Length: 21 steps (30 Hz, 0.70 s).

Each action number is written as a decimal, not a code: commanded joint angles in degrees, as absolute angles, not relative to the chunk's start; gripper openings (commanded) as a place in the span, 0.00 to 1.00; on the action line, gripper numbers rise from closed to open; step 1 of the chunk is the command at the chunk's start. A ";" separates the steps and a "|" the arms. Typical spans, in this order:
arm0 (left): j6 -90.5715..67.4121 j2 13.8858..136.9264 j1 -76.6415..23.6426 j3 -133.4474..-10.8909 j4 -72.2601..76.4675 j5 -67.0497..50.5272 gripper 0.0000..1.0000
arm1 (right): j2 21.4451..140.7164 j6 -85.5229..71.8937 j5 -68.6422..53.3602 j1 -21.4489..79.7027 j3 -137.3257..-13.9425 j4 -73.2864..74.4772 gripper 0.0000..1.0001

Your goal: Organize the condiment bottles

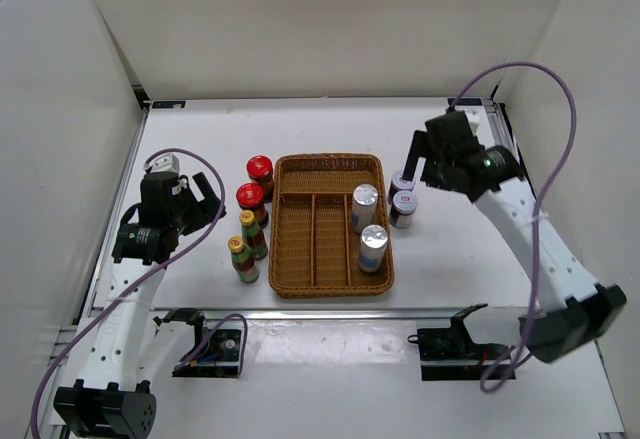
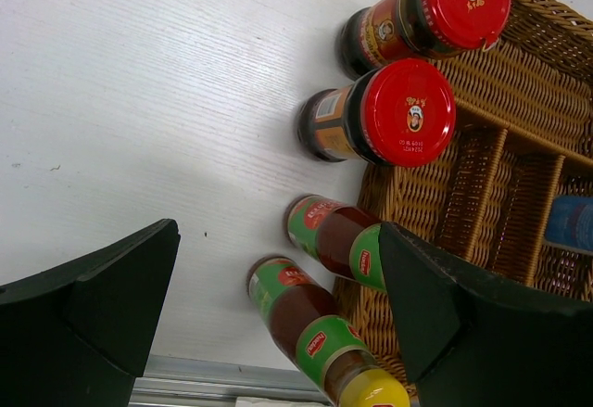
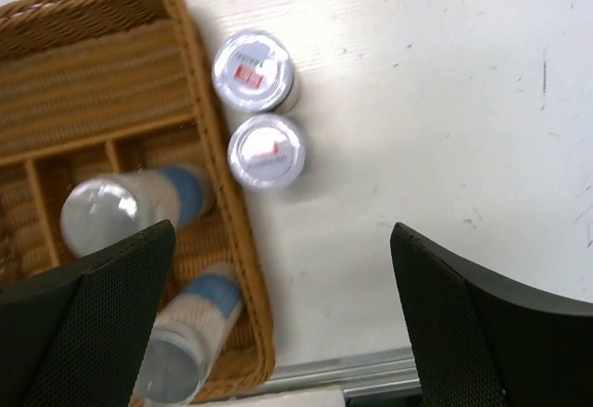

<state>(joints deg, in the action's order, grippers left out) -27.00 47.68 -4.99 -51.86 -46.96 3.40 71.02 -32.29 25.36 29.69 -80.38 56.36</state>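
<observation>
a white worktop between pale walls is seen, with a brown wicker tray at its middle. two silver-topped cylinders are stood in the tray's right-hand compartment. two red-lidded jars and two yellow-capped bottles are lined along its left edge, and two white-lidded jars are set just beside its right edge. the left jaws are spread wide and empty over the slim bottles. the right jaws are likewise released over the white-lidded jars. the jars are judged rigid, smooth and fairly heavy, best taken around the body beneath the lid. the slim bottles look easily tipped, so a mid-height hold is advised.
</observation>
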 commanded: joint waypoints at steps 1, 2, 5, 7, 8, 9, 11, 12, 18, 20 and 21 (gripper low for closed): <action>-26.63 47.29 -5.01 -51.50 -47.02 1.93 1.00 | 79.34 -21.91 17.15 24.00 -84.45 52.65 1.00; -26.63 47.29 -5.01 -51.50 -47.02 1.93 1.00 | 81.45 -21.19 17.83 23.39 -87.16 52.65 1.00; -26.63 47.90 -5.01 -51.50 -47.02 1.93 1.00 | 90.49 -19.86 16.19 21.54 -90.43 52.04 1.00; -26.63 47.90 -5.01 -51.50 -47.02 1.93 1.00 | 93.41 -19.86 10.48 20.30 -91.14 50.37 1.00; -26.63 47.90 -5.01 -51.50 -47.02 1.41 1.00 | 96.04 -19.86 9.33 19.78 -91.14 49.84 1.00; -26.63 47.90 -5.01 -51.50 -47.02 1.41 1.00 | 97.46 -19.86 8.79 19.78 -91.66 49.83 1.00; -26.63 47.90 -5.01 -51.50 -47.02 1.41 1.00 | 100.98 -20.48 8.79 19.78 -92.37 49.83 1.00; -26.63 47.90 -5.01 -51.50 -47.02 1.41 1.00 | 101.94 -21.00 8.79 19.78 -92.37 49.83 1.00; -26.63 47.90 -5.01 -51.50 -47.02 1.41 1.00 | 107.75 -21.01 8.79 19.78 -92.37 48.61 0.98; -26.63 48.43 -5.01 -51.50 -46.50 0.88 1.00 | 108.37 -21.01 8.79 19.25 -91.85 47.12 0.95; -26.63 48.43 -5.01 -51.50 -46.49 0.88 1.00 | 108.37 -21.01 8.79 19.25 -91.32 47.11 0.94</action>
